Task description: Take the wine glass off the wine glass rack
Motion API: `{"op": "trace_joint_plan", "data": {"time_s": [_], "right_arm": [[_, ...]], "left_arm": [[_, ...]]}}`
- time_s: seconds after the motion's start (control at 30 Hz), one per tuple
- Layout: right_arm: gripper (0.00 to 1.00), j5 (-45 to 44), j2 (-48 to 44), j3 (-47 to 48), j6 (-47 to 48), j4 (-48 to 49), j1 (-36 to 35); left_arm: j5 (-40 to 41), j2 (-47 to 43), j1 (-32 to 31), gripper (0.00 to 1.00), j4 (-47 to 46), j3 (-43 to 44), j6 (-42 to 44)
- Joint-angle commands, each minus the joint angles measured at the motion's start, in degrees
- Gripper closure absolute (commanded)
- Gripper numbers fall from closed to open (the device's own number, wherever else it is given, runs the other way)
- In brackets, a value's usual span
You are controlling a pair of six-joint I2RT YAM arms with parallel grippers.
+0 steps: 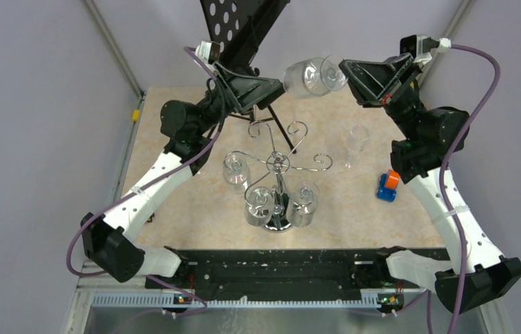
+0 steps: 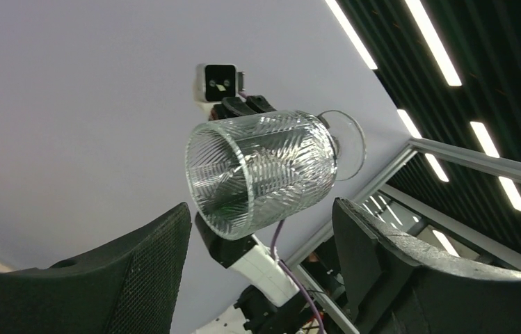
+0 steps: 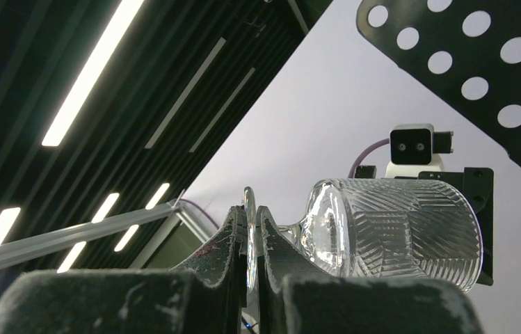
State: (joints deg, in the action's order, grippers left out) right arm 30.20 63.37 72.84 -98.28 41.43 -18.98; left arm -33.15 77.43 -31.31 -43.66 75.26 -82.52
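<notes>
Neither wrist view shows more than a sliver of the beige speckled desk (image 1: pixel 355 216), or any of the shiny chrome wire wine glass rack (image 1: pixel 279 165). Both cameras tilt up at wall and ceiling lights. From above, the left claw (image 1: pixel 275 89) merges with the black perforated music stand (image 1: pixel 240 28) behind it, so its fingertips are hard to separate. Whether they touch the glass cannot be told. In the left wrist view the bowl hides the stem, and only part of the round foot (image 2: pixel 351 142) shows behind it.

The clear, ribbed-bowl wine glass (image 1: pixel 307 78) is off the rack, in the air beyond the rack's far side and lying horizontal. The right claw (image 3: pixel 250 209) is closed edge-on upon the thin foot disc, with the bowl (image 3: pixel 396 229) pointing away from it toward the left arm. The left claw (image 2: pixel 261 209) stands wide open, its two fingers either side of the bowl's mouth, which faces that camera.

Both arms are raised and bent inward over the rack's far side, their claws facing each other across the glass.

Three more clear glasses (image 1: pixel 259 205) hang bowl-down from the rack's curled arms. To the right of the rack a slim clear glass (image 1: pixel 357 146) stands on the desk. Farther right, nearer the right arm, lies a small blue and orange block (image 1: pixel 387 186).
</notes>
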Motion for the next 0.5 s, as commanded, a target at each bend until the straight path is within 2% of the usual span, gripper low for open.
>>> {"op": "trace_joint_plan", "data": {"time_s": [0.0,0.13,0.4,0.47], "right_arm": [[1.00,-1.5,0.3,0.1,-2.1,6.8,-1.6],[1.00,-1.8,0.5,-1.1,-2.7,7.3,-1.8],[1.00,-3.4,1.1,-4.7,-5.7,9.9,-2.9],[1.00,-3.9,1.3,-6.1,-6.5,10.5,-3.1]], "left_arm": [[-3.2,0.6,-0.8,0.22,-9.4,1.7,-5.7],[-4.6,1.1,-1.3,0.25,-14.2,2.2,-9.1],[-6.6,2.1,-2.1,0.43,-21.6,3.5,-11.9],[-7.2,2.6,-2.3,0.50,-22.9,4.0,-12.5]]}}
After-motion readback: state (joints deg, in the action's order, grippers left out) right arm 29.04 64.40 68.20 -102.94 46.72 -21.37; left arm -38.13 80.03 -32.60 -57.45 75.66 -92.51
